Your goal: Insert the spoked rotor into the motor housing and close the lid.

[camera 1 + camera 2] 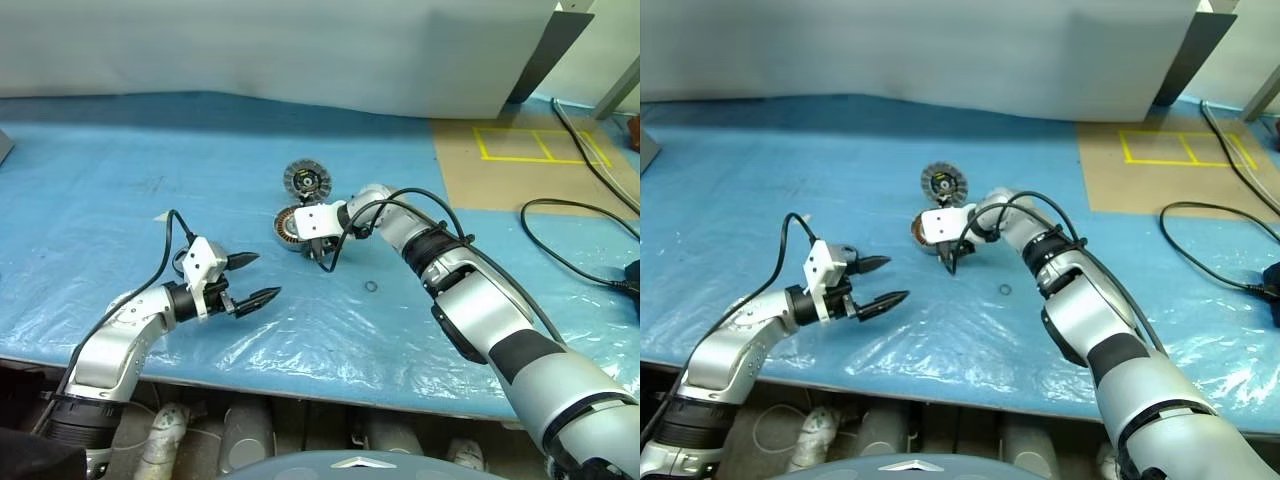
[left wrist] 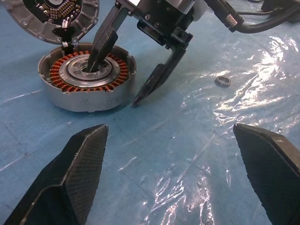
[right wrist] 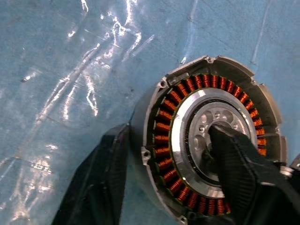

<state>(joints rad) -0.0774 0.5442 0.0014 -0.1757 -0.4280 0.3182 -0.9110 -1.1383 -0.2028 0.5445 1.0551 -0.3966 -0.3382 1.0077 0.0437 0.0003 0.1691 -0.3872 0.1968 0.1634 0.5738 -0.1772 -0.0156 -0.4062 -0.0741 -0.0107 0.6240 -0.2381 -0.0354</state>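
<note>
Blue plastic-covered counter point(image 1: 120, 200) carries one round silver motor housing point(image 2: 86, 82) with copper windings, one segmented grey lid point(image 1: 306, 180) just behind it, one small ring point(image 1: 371, 288). Right claw point(image 2: 117, 77) straddles the housing wall (one finger inside, partly closed); left claw point(image 1: 255, 280) gapes empty

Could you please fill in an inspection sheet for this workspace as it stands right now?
Surface: table under a blue sheet, with glossy clear film over the near part.
Job's things: housing upright, copper windings showing; lid just behind it, segmented face toward the front. Rotor: not made out.
Clutter: small ring on the film.
Grippers: left gripper open, holding nothing, above the film; right gripper straddling the housing wall, one finger in the centre, one outside.
Cables: black cables on the table's right part.
Surroundings: brown board with yellow tape lines, grey wall behind.
</note>
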